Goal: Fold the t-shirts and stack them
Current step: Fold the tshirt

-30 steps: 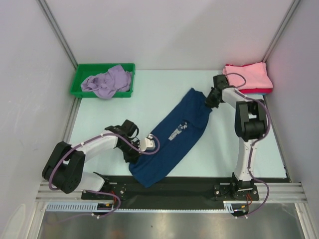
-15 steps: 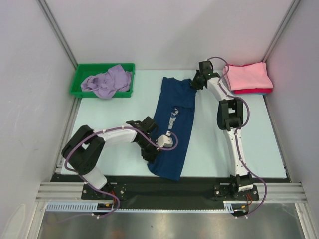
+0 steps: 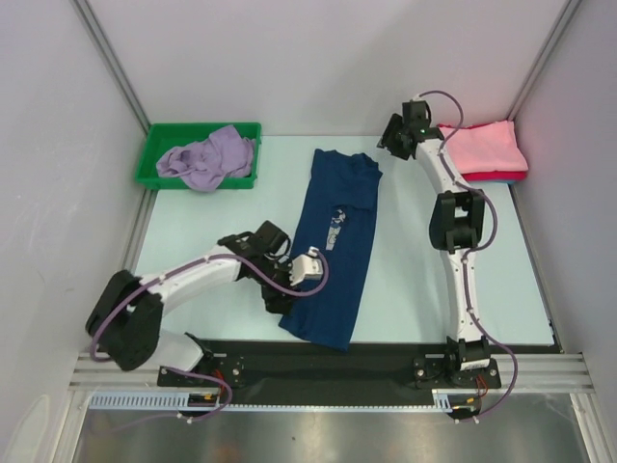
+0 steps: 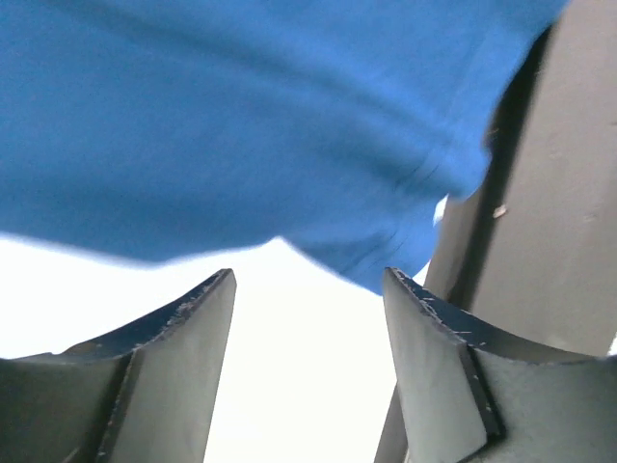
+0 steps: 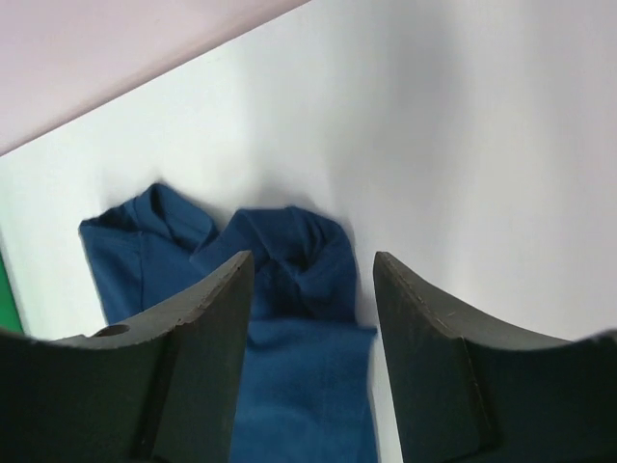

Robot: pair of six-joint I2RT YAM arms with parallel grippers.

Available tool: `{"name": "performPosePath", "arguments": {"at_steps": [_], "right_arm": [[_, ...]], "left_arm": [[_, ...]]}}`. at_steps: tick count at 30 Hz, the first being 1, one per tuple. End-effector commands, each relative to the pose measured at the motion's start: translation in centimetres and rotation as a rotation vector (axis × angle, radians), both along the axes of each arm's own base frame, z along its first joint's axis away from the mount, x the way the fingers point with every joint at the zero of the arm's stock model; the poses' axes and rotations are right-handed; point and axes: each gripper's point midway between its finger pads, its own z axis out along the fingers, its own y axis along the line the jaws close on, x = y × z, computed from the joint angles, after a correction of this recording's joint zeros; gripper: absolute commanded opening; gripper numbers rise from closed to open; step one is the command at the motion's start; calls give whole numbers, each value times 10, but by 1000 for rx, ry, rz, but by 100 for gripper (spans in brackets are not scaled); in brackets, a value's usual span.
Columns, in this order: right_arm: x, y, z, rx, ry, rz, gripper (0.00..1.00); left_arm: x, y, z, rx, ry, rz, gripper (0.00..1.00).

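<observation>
The navy t-shirt (image 3: pixel 339 253) lies flat on the pale table (image 3: pixel 415 280) as a long, narrow strip, running from the far middle of the surface towards the near edge and leaning a little to the left as it comes nearer. Its small pale grey print (image 3: pixel 335 230) faces up about halfway along, and the far end is rumpled (the right wrist view shows two bunched lumps of cloth there, side by side). The left gripper (image 3: pixel 281 292) sits at the left edge of the shirt's near half; its fingers are spread, and the left wrist view shows bare table between them with the blue hem just beyond the tips. The right gripper (image 3: pixel 393 135) hangs just past the shirt's far right corner, fingers parted and gripping nothing, the blue cloth showing below through the gap. A crumpled lavender t-shirt (image 3: pixel 207 154) fills the green bin (image 3: pixel 149 176) at the far left. At the far right corner sits a folded pink t-shirt (image 3: pixel 482 145) on top of a red one (image 3: pixel 501 177).
</observation>
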Motion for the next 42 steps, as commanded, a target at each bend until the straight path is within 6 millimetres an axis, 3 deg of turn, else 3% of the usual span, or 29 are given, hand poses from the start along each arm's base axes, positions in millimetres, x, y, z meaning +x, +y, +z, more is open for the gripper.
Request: {"name": "performPosePath", "arguments": {"at_steps": [1, 2, 3, 4, 5, 6, 7, 9, 11, 15, 17, 19, 20, 26, 28, 29, 30, 32, 33, 39, 42], "right_arm": [[-29, -18, 102, -30, -87, 6, 59], [-44, -21, 126, -24, -105, 8, 59], [-70, -23, 86, -33, 10, 15, 59], [-79, -24, 82, -30, 13, 17, 59], [-95, -27, 105, -22, -23, 10, 59], [-124, -28, 57, -16, 91, 10, 56], [-129, -25, 55, 4, 76, 13, 55], [-166, -17, 34, 32, 138, 39, 50], [-188, -8, 24, 59, 178, 43, 49], [-249, 20, 0, 57, 277, 74, 53], [-286, 29, -19, 102, 335, 75, 56], [-300, 40, -23, 138, 325, 90, 56], [-318, 39, -43, 147, 376, 74, 56], [-337, 69, -73, 216, 419, 127, 51], [-336, 72, -78, 230, 428, 130, 38], [-337, 72, -84, 232, 446, 126, 25], [-337, 70, -85, 233, 449, 120, 18], [-332, 61, -85, 238, 448, 97, 2], [-333, 55, -85, 230, 453, 89, 0], [-308, 3, -70, 141, 418, 85, 0], [-297, -4, -65, 98, 417, 149, 0]], "left_arm": [[11, 27, 16, 20, -98, 55, 69], [15, 33, 16, 38, -125, 75, 69], [16, 35, 18, 38, -142, 90, 69], [15, 38, 19, 33, -154, 113, 69], [15, 40, 20, 31, -163, 121, 70], [13, 44, 16, 43, -166, 137, 70], [16, 42, 18, 27, -182, 158, 70], [17, 44, 18, 30, -198, 168, 70], [21, 45, 20, 31, -226, 170, 70], [28, 49, 33, 42, -287, 175, 70], [22, 49, 40, 23, -290, 163, 70], [14, 51, 44, 12, -281, 146, 71], [12, 52, 46, 8, -285, 143, 71], [-2, 67, 47, 28, -306, 111, 72], [-5, 70, 53, 26, -324, 101, 72], [-5, 71, 55, 20, -332, 98, 72], [-6, 71, 59, 13, -345, 94, 72], [-5, 70, 67, -19, -382, 97, 72], [-5, 67, 69, -45, -391, 102, 73], [-18, 37, 80, -247, -387, 50, 71], [-22, 17, 92, -347, -470, -38, 71]]}}
